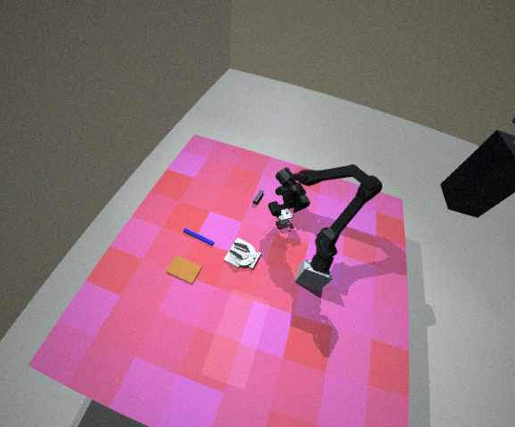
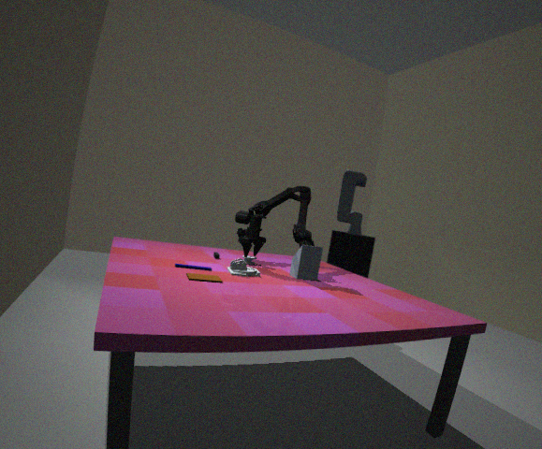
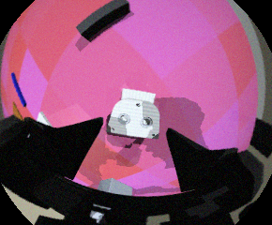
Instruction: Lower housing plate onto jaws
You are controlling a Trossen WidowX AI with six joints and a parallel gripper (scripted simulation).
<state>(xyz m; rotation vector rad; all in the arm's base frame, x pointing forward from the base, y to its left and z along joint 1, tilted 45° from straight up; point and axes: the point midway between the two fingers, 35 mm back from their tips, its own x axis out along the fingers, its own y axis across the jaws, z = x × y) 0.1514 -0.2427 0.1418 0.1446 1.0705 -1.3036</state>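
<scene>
While the wide-open, empty hand [image 1: 279, 219] [image 2: 250, 255] [image 3: 135, 126] is hovering above the housing plate [image 1: 285, 214] [image 2: 249, 259] [image 3: 135, 117], the jaw assembly [image 1: 242, 253] [image 2: 243, 268] [image 3: 43, 119] is sitting apart on the desk [image 1: 165, 335] [image 2: 203, 309] [image 3: 183, 52].

The bent black arm [image 1: 360, 195] [image 2: 285, 195] points its open, empty tool [image 1: 284, 221] [image 2: 250, 255] [image 3: 135, 126] downward.

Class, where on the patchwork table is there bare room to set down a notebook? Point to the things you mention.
The widest bare patch of table [image 1: 174, 331] [image 2: 241, 309] lies on the near side of the orange slab [image 1: 183, 269] [image 2: 204, 278]. It is crowded around the white housing plate [image 1: 285, 214] [image 3: 135, 117], with the open gripper [image 1: 281, 219] [image 2: 250, 255] [image 3: 135, 126] above it.
</scene>
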